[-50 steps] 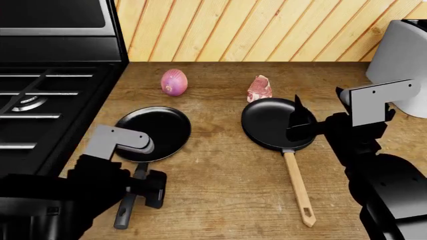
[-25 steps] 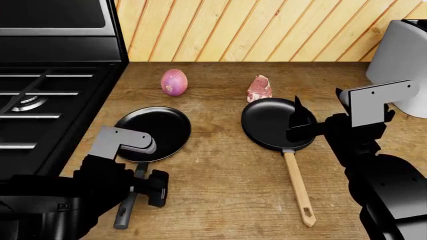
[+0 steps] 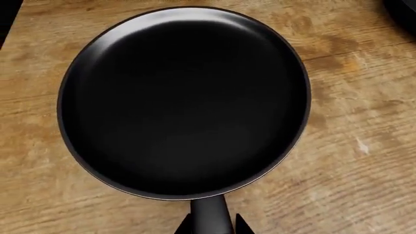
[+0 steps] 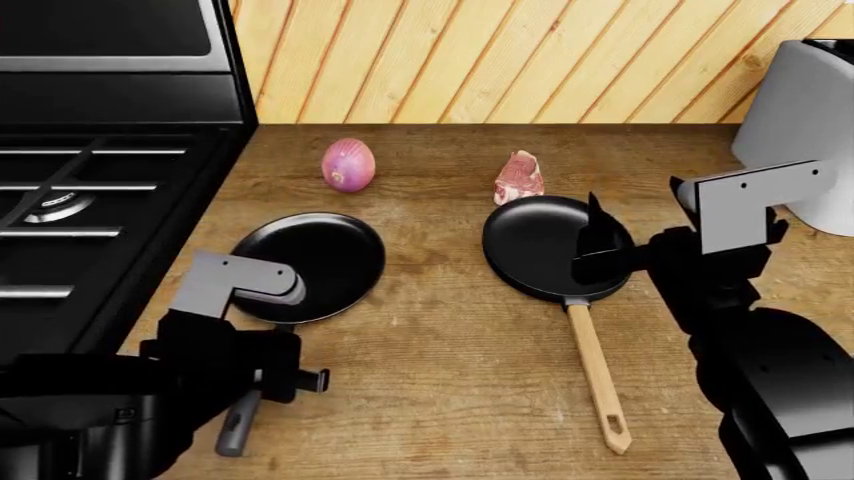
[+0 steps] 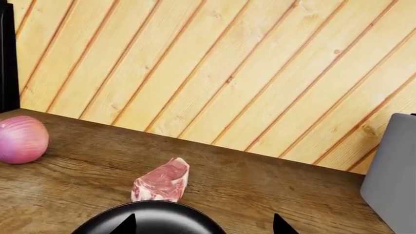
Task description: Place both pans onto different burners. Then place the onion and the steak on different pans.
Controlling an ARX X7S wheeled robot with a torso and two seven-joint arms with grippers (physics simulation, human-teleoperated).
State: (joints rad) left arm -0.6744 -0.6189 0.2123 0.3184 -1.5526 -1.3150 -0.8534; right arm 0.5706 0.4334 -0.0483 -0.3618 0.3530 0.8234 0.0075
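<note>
The grey-handled pan [image 4: 310, 262] lies on the wooden counter beside the stove, and it fills the left wrist view [image 3: 182, 97]. My left gripper [image 4: 274, 385] [image 3: 209, 230] is shut on its handle [image 3: 209, 217], one finger pressed to each side. The wooden-handled pan [image 4: 541, 245] [image 5: 149, 220] lies further right, with my right gripper [image 4: 597, 245] [image 5: 202, 225] hovering open over its right rim, holding nothing. The onion [image 4: 348, 164] [image 5: 23, 139] and the steak [image 4: 519, 177] [image 5: 162, 181] sit on the counter behind the pans. One burner [image 4: 54, 207] shows under the grates.
The black stove [image 4: 107, 160] takes up the left side, its edge running next to the grey-handled pan. A pale grey appliance [image 4: 801, 110] [image 5: 393, 180] stands at the back right. A wooden plank wall [image 4: 507, 60] closes off the counter's far edge.
My left gripper's fingers have closed in on the grey handle. The handle's free end has swung slightly and the pan has nudged a little to the right. The right arm has not moved.
</note>
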